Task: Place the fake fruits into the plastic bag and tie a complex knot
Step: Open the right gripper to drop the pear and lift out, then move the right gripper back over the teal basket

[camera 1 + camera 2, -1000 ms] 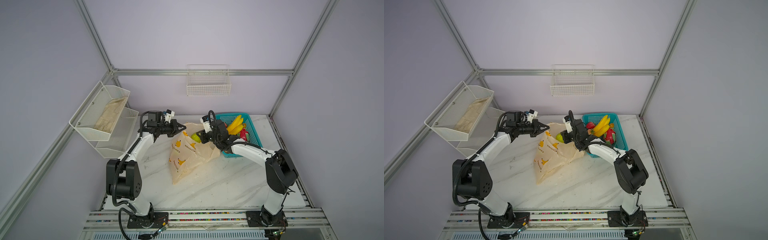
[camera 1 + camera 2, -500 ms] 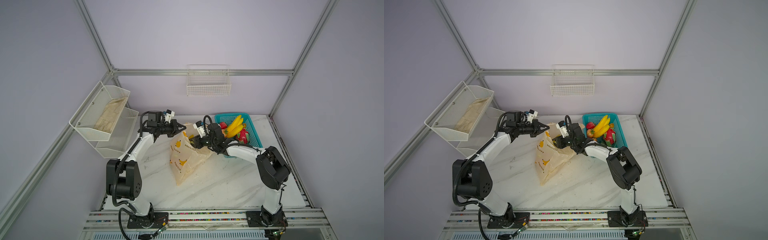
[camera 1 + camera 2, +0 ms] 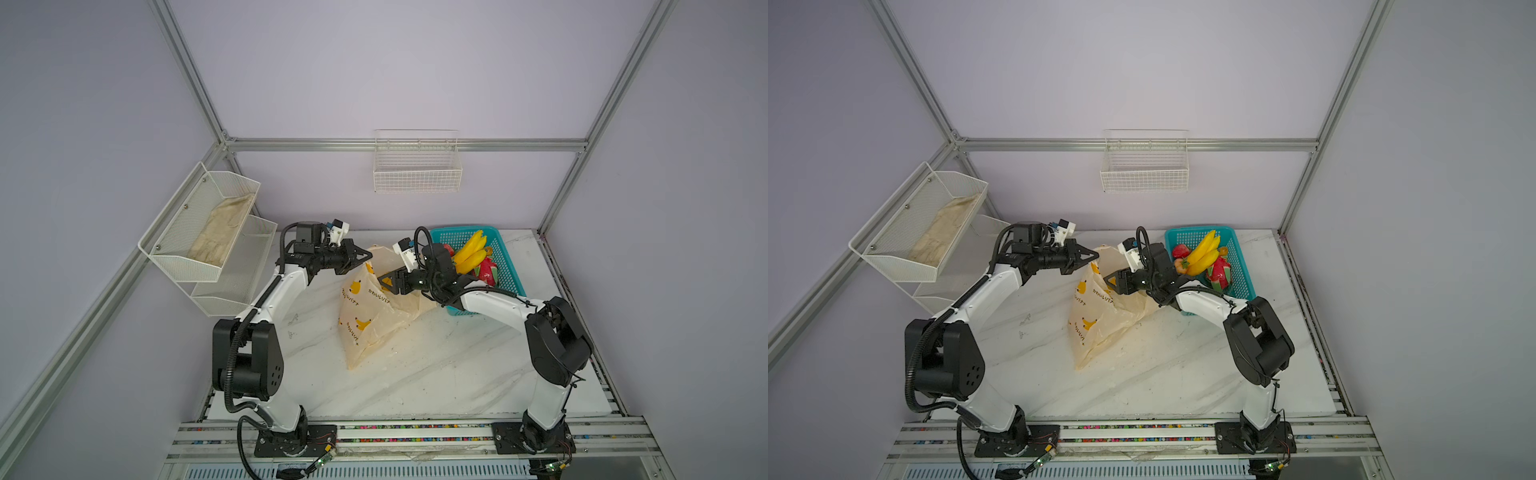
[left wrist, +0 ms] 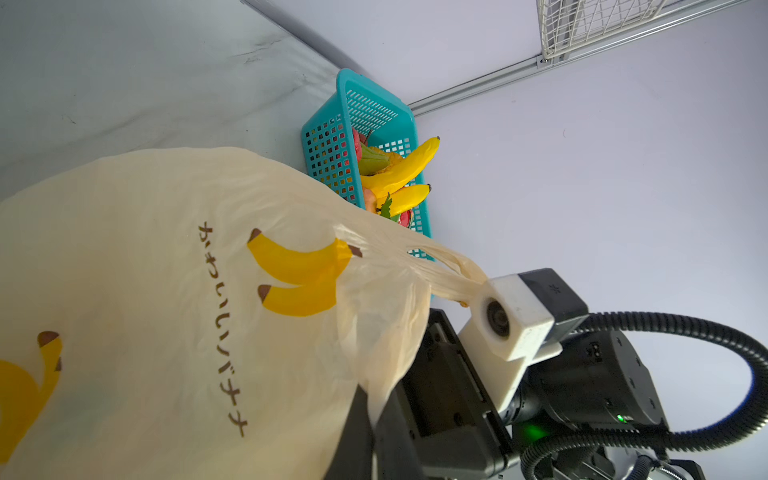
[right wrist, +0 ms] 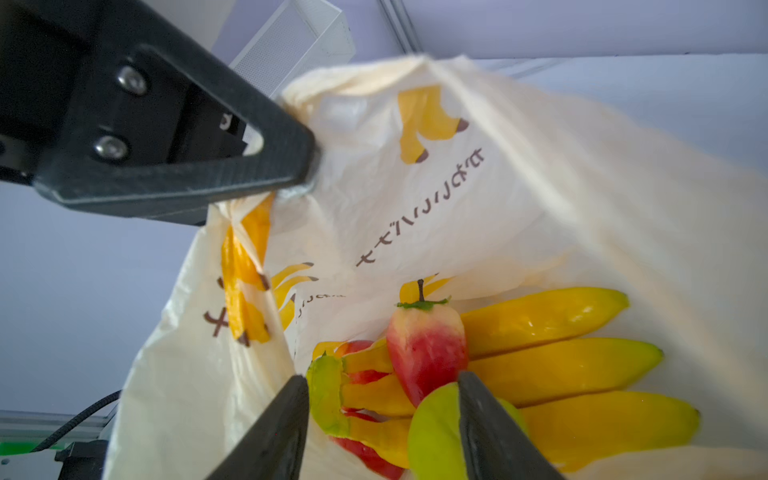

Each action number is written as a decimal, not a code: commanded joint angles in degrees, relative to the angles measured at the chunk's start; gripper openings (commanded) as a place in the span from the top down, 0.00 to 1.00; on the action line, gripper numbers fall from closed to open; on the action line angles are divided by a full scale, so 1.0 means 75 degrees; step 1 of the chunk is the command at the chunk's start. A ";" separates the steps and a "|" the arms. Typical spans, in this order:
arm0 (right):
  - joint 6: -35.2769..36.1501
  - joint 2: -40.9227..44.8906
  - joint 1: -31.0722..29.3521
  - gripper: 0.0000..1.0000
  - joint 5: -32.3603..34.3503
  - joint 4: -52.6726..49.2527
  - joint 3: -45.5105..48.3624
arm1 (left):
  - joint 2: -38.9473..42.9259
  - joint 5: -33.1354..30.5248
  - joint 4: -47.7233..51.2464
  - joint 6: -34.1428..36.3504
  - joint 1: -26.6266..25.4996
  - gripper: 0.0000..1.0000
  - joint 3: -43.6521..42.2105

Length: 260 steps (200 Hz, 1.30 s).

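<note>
My left gripper (image 5: 309, 170) pinched the plastic bag (image 5: 415, 208) rim, upper left. Right gripper (image 5: 382, 376) stood parted, holding nothing I could see; green pear (image 5: 432, 436) half hidden behind its jaw.

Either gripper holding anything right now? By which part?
Left gripper is shut on the plastic bag, pinching its mouth rim. Right gripper is open inside the bag, holding nothing; the green pear lies loose.

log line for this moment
left tool: shut on cream banana-print plastic bag | right tool: open in bag, green plastic pear at its jaws
</note>
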<state>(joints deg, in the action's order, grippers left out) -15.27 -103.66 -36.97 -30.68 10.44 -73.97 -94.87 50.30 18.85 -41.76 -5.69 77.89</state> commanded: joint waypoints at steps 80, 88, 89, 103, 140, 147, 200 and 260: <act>0.1392 0.3724 0.0236 0.40 0.0793 -0.2069 0.1102 | 0.0175 0.0028 -0.0230 0.0154 -0.0006 1.00 -0.0272; 0.1177 0.4008 0.0426 0.40 0.0947 -0.2211 0.1211 | 0.0175 0.0020 -0.0231 0.0148 -0.0003 1.00 -0.0272; 0.1149 0.4039 0.0457 0.40 0.0972 -0.2235 0.1219 | 0.0172 0.0020 -0.0230 0.0145 -0.0003 1.00 -0.0272; 0.0656 0.4419 0.0990 0.41 0.1324 -0.2650 0.1357 | 0.0157 0.0025 -0.0228 0.0142 -0.0002 1.00 -0.0277; 0.0358 0.4642 0.1946 0.37 0.3967 -0.4365 0.1518 | 0.0169 0.0037 -0.0231 0.0118 -0.0003 1.00 -0.0272; 0.0371 0.4530 0.2027 0.35 0.4245 -0.4531 0.1568 | 0.0180 0.0040 -0.0235 0.0118 -0.0003 1.00 -0.0277; 0.0648 0.3050 0.2372 0.22 0.4497 -0.5122 0.1641 | 0.0183 0.0053 -0.0228 0.0107 -0.0010 1.00 -0.0272; 0.0793 0.2179 0.2375 0.22 0.5172 -0.5141 0.1703 | 0.0192 0.0032 -0.0230 0.0110 -0.0002 1.00 -0.0283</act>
<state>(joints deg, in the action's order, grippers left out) -9.93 -86.11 -19.49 3.29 -26.39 -61.39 -94.87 50.26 18.85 -41.78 -5.69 77.89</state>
